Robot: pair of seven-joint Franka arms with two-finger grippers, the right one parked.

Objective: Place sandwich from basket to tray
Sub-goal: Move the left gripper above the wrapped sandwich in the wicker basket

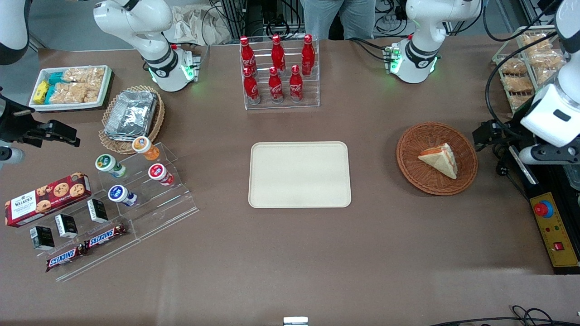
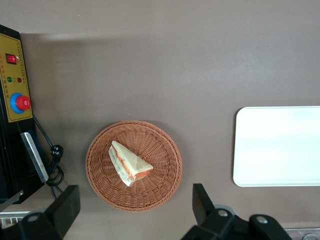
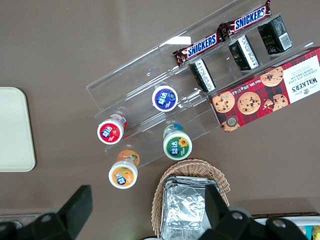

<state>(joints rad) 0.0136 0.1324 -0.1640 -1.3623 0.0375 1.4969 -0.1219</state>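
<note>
Hand (image 2: 135, 212) is spread wide, holding nothing, up in the air over the table (image 1: 290, 253) at the basket's edge. Both fingers (image 2: 67, 205) show in the left wrist view, clear of the wicker. In the front view the hand (image 1: 487, 136) sits at the working arm's end of the table, just beside the basket (image 1: 410, 163).

Sandwich (image 1: 439, 158) lies flat in the basket (image 2: 160, 190), roughly centred, cut side with orange filling showing. Wrist view shows the same: sandwich (image 2: 128, 163) inside the rim, not touched by the hand.

Tray (image 1: 299, 174) is mid-table, well apart from the basket, toward the parked arm from it. Its bare surface holds nothing. Tray (image 2: 277, 145) edge also shows in the wrist view.

Bottle rack (image 1: 278, 72) with red bottles stands farther from the front camera than the tray. A yellow control box (image 1: 555, 228) with a red button sits on the table near the basket.
</note>
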